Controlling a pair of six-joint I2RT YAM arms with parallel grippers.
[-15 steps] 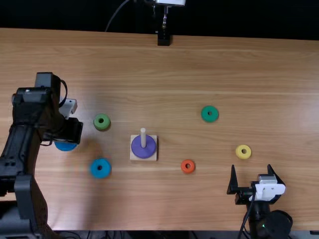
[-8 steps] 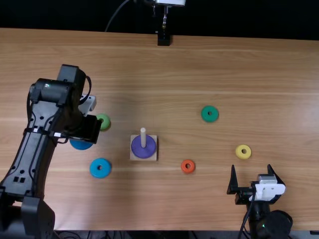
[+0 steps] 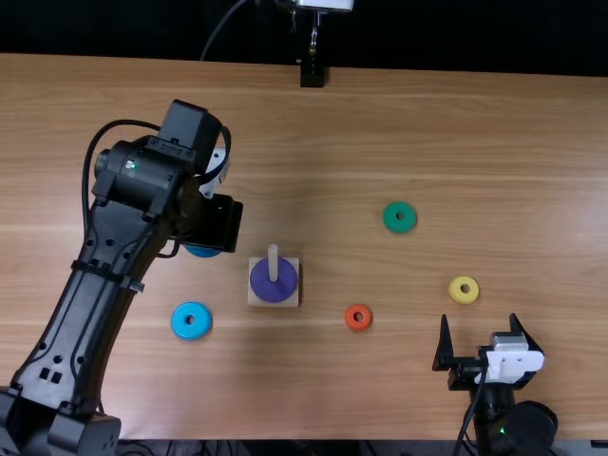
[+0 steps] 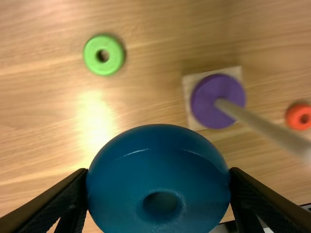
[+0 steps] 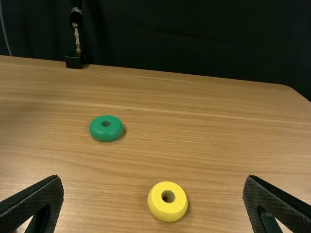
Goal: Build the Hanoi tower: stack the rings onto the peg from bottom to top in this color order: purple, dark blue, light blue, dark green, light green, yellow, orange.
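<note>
Your left gripper (image 3: pixel 217 220), left of the middle in the top view, has its fingers (image 4: pixel 63 194) clamped on the dark blue ring (image 4: pixel 155 165). In the left wrist view one finger presses each side of it, and its hole faces the camera. From above, you see part of that ring below the gripper, up and left of the peg (image 3: pixel 273 261).

Your right gripper (image 3: pixel 479 317), at the lower right of the top view, has its fingers spread wide apart. Its tips are near the yellow ring (image 3: pixel 456 288), which lies on the table (image 3: pixel 332 142) just above them in the frame.

The peg stands upright on its square wooden base (image 3: pixel 256 296), a little below and left of the frame's center. It carries the purple ring (image 3: pixel 261 286), flat on the base.

The light blue ring (image 3: pixel 180 321) lies lower left of the base, and the orange ring (image 3: pixel 351 318) lower right. The dark green ring (image 3: pixel 390 220) is right of center, above the orange one. In your left wrist view, the light green ring (image 4: pixel 91 54) lies upper left on the table.
</note>
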